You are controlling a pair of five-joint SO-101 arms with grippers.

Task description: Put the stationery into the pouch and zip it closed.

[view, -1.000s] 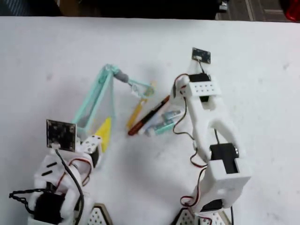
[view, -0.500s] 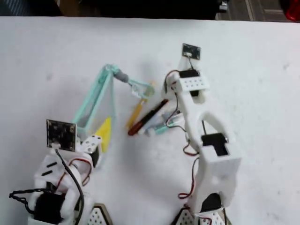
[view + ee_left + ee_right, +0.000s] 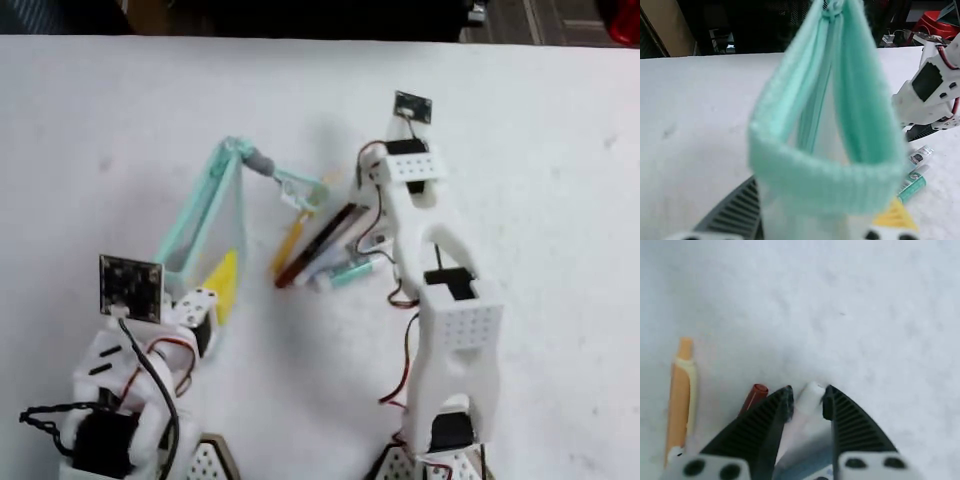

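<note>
High view: L gripper (image 3: 208, 300) nearest, fingers pinching the pouch (image 3: 205, 205) by its near end; pouch is mint w/ clear sides, mouth gaping, running away over the white table (image 3: 520, 120); grey zip pull (image 3: 262, 160) at its far corner; just beside it the stationery lies bunched: orange pen (image 3: 290, 245), red pen (image 3: 300, 265), teal tubes (image 3: 345, 272); R gripper (image 3: 807, 400) at the bunch's far end, fingers nipped onto a white-tipped pen (image 3: 811, 392), red pen's tip just beside one finger.
</note>
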